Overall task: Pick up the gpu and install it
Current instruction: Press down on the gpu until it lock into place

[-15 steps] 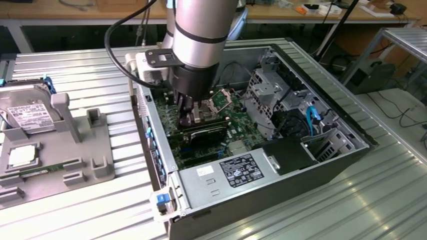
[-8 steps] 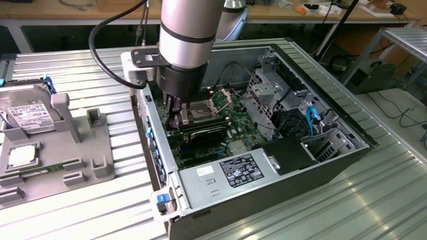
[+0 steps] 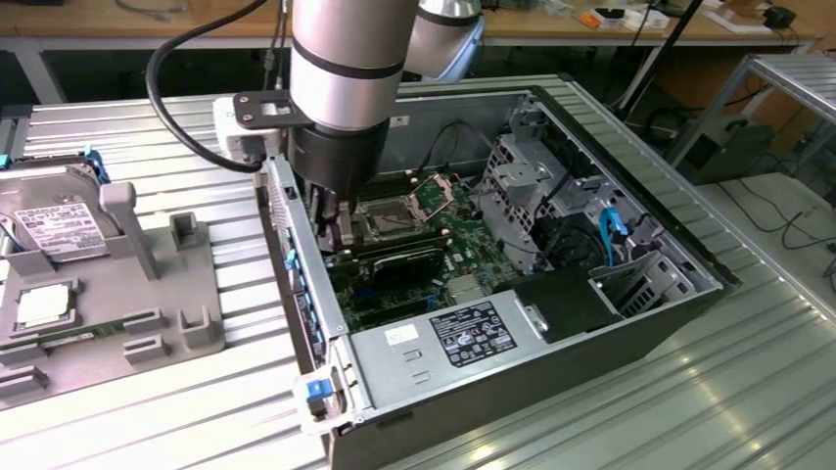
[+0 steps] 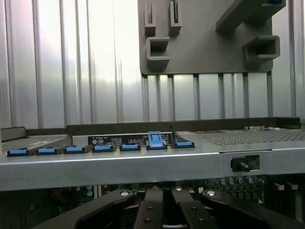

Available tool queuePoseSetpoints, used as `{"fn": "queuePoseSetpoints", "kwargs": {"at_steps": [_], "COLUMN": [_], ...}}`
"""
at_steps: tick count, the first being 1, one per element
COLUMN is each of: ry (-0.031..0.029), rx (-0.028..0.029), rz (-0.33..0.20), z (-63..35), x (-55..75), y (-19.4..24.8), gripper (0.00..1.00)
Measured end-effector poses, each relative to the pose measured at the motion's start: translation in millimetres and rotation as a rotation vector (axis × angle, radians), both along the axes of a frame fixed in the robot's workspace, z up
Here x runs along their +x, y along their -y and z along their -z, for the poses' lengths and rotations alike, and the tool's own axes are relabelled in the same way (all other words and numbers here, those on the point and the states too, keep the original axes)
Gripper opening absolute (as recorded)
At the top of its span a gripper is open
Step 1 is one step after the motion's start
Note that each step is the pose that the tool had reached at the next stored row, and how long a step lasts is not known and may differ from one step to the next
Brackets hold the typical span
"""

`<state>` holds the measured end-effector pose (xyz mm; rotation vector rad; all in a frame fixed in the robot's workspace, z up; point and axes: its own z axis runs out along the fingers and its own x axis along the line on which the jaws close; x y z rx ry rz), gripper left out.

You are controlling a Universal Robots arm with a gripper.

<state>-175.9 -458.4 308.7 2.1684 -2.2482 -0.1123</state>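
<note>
Exterior view: end effector (image 3: 327, 227) deep inside open case (image 3: 653, 235), at the rear wall, just beside gpu (image 3: 398, 257) lying across the motherboard (image 3: 451, 259) below the CPU socket (image 3: 392, 217). Seating stage, by judgement; card looks in or near its slot. Fingers (image 4: 157, 210) drawn close together; grip on card: cannot tell. Tight room: rear wall on one side, drive cage (image 3: 535, 186) opposite. Tabletop (image 3: 731, 392) outside open.
</note>
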Motion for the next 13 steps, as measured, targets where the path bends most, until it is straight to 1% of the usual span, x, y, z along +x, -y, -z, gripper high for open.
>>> {"fn": "queuePoseSetpoints", "kwargs": {"at_steps": [2, 3, 4, 6, 9, 10, 13], "ry": [0.0005, 0.0004, 0.0, -0.0014, -0.0002, 0.0001, -0.0007], "rx": [0.0002, 0.0002, 0.0, -0.0021, -0.0002, 0.002, 0.0002], "rz": [0.0, 0.0, 0.0, 0.0, 0.0, 0.001, 0.0], "z": [0.1, 0.1, 0.3, 4.0, 5.7, 2.0, -2.9], "x": [-2.0, -2.3, -3.3, -3.4, -3.3, -1.1, 10.9], "y": [4.9, 6.3, 6.6, 6.8, 6.5, 6.1, 6.5], "gripper": [0.11, 0.11, 0.11, 0.11, 0.11, 0.11, 0.11]}}
